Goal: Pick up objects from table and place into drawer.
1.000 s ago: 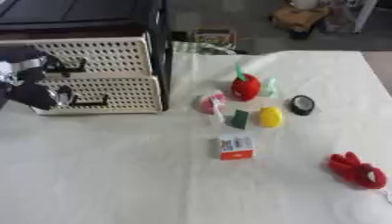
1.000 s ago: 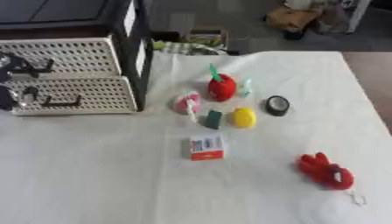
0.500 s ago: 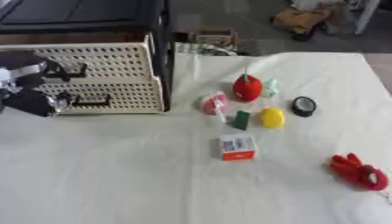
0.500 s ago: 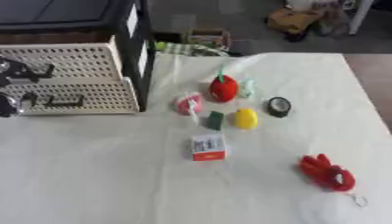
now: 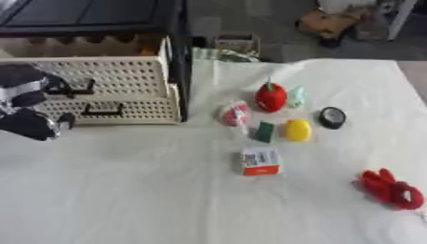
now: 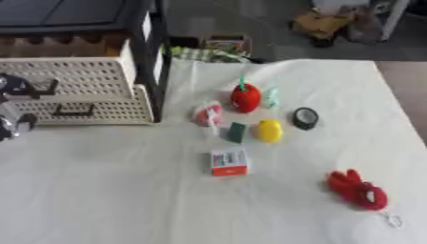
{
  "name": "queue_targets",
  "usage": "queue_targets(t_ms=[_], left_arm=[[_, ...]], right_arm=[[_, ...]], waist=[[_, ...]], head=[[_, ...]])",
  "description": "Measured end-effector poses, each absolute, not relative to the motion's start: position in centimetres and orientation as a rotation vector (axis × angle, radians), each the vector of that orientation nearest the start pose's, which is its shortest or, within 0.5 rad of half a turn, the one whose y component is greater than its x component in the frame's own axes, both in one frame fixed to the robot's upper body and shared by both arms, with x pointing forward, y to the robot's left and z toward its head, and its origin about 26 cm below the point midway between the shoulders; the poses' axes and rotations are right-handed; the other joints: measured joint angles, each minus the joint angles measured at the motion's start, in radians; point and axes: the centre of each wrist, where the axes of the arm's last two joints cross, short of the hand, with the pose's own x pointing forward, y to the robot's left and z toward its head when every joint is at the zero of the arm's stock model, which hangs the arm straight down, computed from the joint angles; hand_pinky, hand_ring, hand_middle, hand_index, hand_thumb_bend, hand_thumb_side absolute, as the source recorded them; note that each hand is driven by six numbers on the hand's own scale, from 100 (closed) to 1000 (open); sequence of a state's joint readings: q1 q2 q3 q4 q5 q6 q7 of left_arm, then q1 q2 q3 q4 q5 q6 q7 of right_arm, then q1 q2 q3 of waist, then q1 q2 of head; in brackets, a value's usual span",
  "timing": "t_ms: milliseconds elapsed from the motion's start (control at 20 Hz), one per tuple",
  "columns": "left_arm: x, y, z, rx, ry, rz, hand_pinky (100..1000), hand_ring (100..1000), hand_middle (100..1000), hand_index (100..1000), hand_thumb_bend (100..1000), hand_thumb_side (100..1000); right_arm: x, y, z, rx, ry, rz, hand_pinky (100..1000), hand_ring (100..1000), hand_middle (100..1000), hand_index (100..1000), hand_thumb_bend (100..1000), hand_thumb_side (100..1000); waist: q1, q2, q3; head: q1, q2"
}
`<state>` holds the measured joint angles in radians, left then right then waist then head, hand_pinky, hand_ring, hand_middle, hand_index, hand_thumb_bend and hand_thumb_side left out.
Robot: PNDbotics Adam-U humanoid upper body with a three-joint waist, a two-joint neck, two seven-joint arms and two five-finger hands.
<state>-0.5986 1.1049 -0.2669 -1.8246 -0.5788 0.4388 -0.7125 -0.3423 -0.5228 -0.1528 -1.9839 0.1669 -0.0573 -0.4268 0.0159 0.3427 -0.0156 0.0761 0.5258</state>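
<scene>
One red plush toy (image 5: 392,189) is lying nearest, towards the right edge of the white table (image 5: 150,200). Beyond it one small white and orange box (image 5: 260,161) is sitting alone. Further back a cluster is gathering close together: one green block (image 5: 265,131) just beside one yellow rounded piece (image 5: 297,129), one pink and white piece (image 5: 234,114), one red pepper-shaped toy (image 5: 271,96) with one pale green item (image 5: 297,96) beside it, and one black round thing (image 5: 333,117) to the right. At the left, the left hand (image 5: 26,102) is reaching at the front of the cream drawer unit (image 5: 125,95), whose two drawers are carrying dark handles; the upper drawer (image 5: 92,62) is standing pulled out. The fingers are lying at the upper handle (image 5: 82,88), but I cannot tell whether they are curling round it.
</scene>
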Motion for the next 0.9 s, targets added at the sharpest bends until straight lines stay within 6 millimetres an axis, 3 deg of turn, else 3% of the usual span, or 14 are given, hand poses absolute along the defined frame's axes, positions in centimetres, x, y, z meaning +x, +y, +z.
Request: queue_targets(t_ms=[550,900], left_arm=[[29.4,30.8,30.5,1.109,-1.046,-1.475,100,100,100,829,105,408],[28.8,31.1,29.9,1.111,-1.067,-1.467,100,100,100,829,105,408]], right_arm=[[29.7,-32.0,24.7,-0.842,-2.475,0.034,827,620,629,819,100,836],[29.7,-32.0,24.7,-0.839,-2.476,0.027,827,621,630,819,100,837]], waist=[[-0.007,-0.003,0.004],[-0.012,-0.01,0.009]], head=[[-0.011,0.001],[-0.016,0.002]])
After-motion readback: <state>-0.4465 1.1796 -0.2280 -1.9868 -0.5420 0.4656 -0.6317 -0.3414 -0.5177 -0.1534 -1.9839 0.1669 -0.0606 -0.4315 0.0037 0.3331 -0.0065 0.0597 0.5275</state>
